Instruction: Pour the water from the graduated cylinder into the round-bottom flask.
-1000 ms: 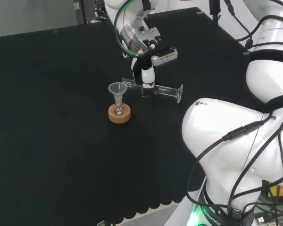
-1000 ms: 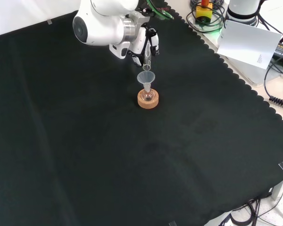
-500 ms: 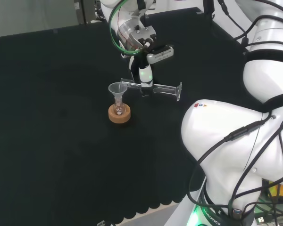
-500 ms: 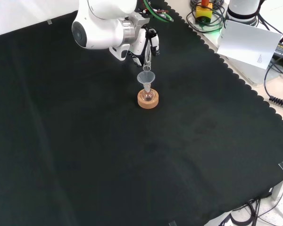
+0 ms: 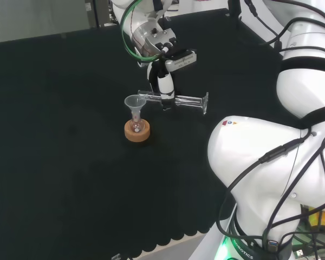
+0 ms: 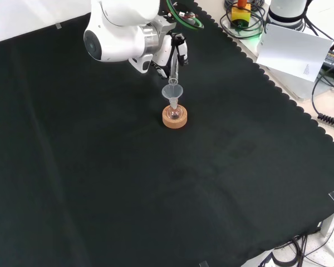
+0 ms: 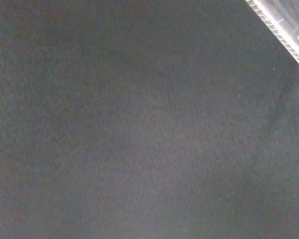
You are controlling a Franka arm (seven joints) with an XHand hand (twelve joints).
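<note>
One tipped graduated cylinder, funnel, flask

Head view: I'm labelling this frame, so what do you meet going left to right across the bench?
Funnel in the round-bottom flask on its cork ring → hand → base of the graduated cylinder → the arm's white links.

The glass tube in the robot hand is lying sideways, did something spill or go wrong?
Nothing looks wrong. The robot hand holds the glass tube sideways, its spout over the funnel on the little flask, as for pouring. No spill shows on the cloth.
</note>
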